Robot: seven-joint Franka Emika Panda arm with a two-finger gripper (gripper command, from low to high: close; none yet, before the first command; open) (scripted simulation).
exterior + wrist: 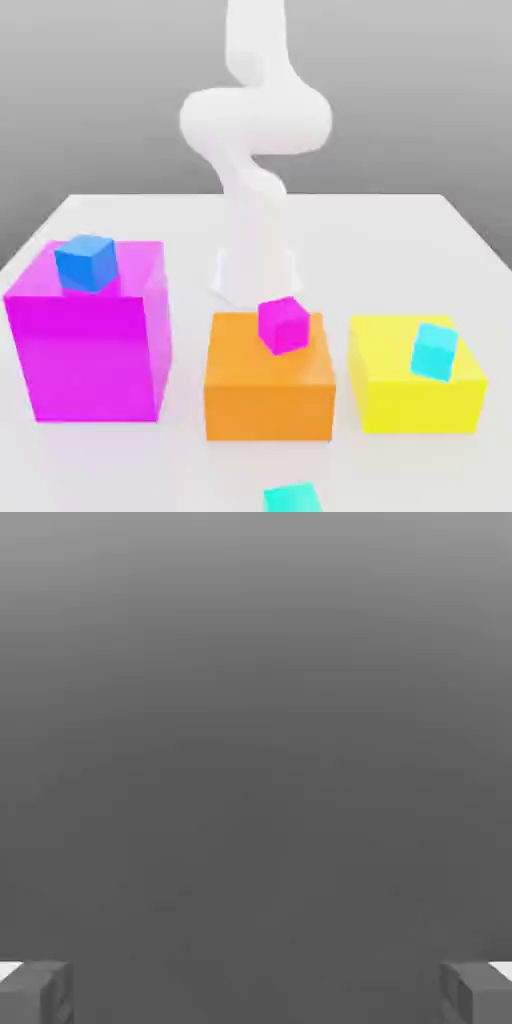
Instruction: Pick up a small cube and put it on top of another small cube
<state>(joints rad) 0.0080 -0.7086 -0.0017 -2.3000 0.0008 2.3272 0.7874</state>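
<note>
Rising behind the blocks, one white robot arm [256,130], its upper end cut off by the exterior view's top edge. One white table [350,240]. One big magenta block [90,350], a blue cube [87,263] on top. One orange block [268,400], bearing the small magenta-pink cube [284,325]. One yellow block [415,390], bearing a cyan cube [434,352]. One gripper [256,994]: fingers wide apart, nothing between them, partly cropped in the hand view. One small turquoise-green cube [292,498], near the orange block, cut off by the exterior view's bottom edge.
</note>
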